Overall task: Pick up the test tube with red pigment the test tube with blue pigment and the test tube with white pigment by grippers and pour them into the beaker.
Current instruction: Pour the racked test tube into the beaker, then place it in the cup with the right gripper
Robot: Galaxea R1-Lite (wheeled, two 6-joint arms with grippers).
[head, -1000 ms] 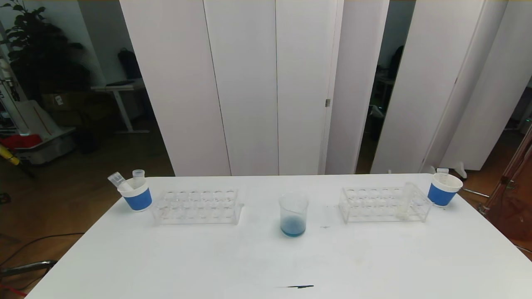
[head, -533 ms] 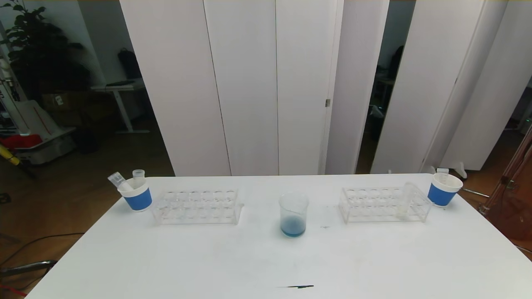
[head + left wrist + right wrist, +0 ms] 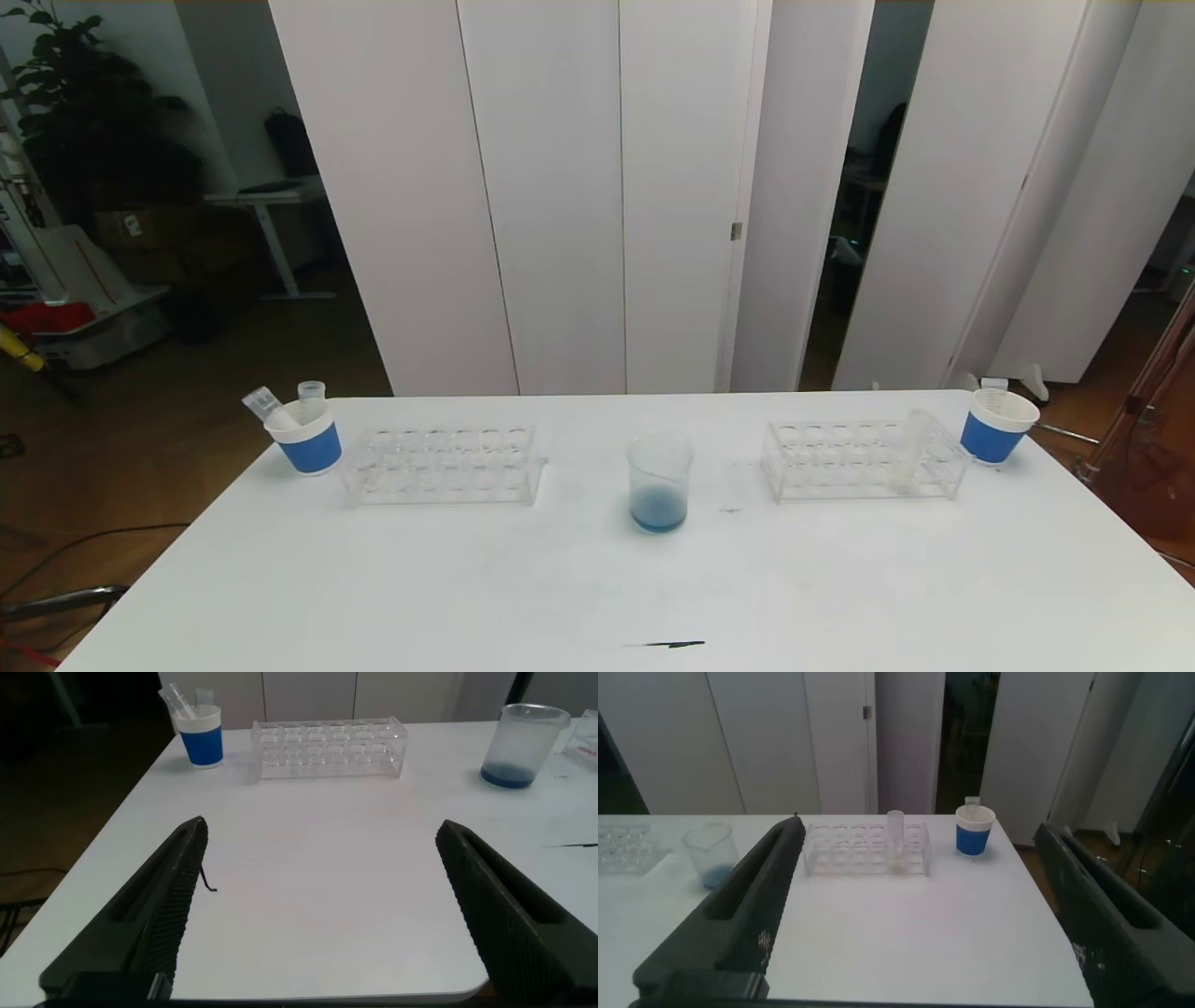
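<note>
The beaker [image 3: 659, 483] stands mid-table with blue liquid in its bottom; it also shows as the beaker [image 3: 528, 747] and the beaker [image 3: 712, 854] in the wrist views. The test tube with white pigment [image 3: 910, 455] stands upright in the right clear rack [image 3: 864, 457], seen too as the tube [image 3: 896, 840]. The test tubes with red and with blue pigment are out of view. My left gripper [image 3: 322, 826] is open over bare table near the front left, holding nothing. My right gripper [image 3: 920, 826] is open at the front right, well short of the rack. Neither arm shows in the head view.
An empty clear rack [image 3: 441, 464] lies left of the beaker. A blue-and-white paper cup [image 3: 304, 437] with two emptied tubes stands at the far left corner, another cup [image 3: 996, 427] at the far right corner. A dark streak [image 3: 667, 644] marks the table's front edge.
</note>
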